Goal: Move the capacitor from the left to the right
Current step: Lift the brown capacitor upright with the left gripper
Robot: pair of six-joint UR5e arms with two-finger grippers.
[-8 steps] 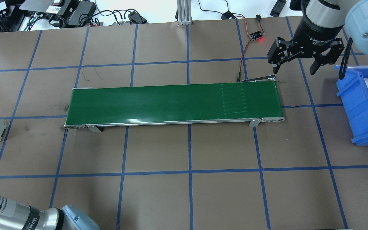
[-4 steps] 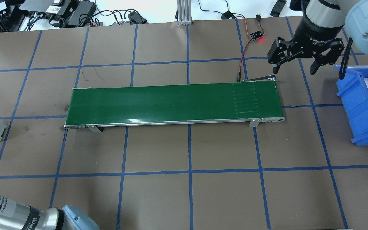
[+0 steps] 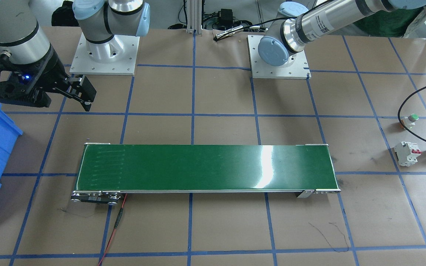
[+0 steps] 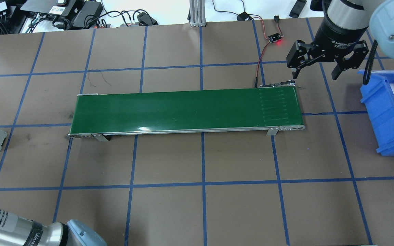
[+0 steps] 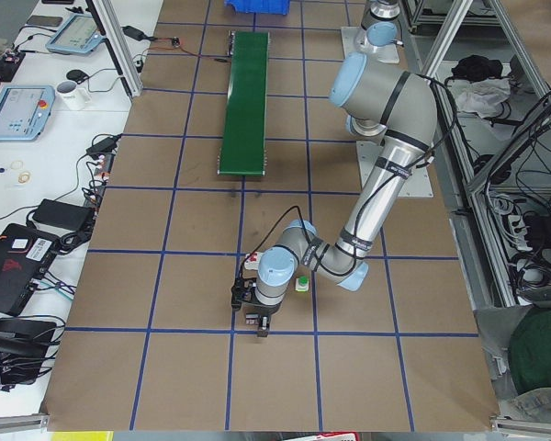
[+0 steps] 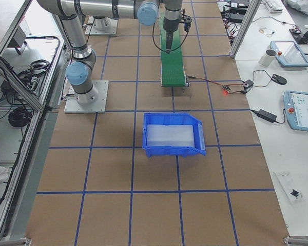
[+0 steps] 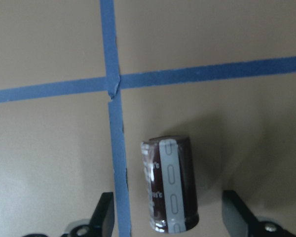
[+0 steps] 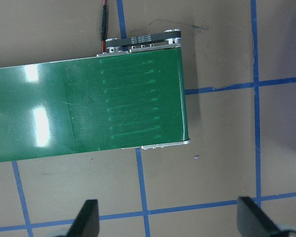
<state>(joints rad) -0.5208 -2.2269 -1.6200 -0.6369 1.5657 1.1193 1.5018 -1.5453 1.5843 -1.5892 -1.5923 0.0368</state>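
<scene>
Low in the wrist view the capacitor (image 7: 168, 183) lies, apparently on its side, between the spread-apart fingers (image 7: 104, 217) of the left gripper (image 7: 170, 215), so it should descend centred and close across the round body.

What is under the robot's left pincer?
A dark capacitor lies on its side on the brown table, between the fingers of the open left pincer, beside a blue tape line. Whatever is beneath the capacitor is covered.
</scene>
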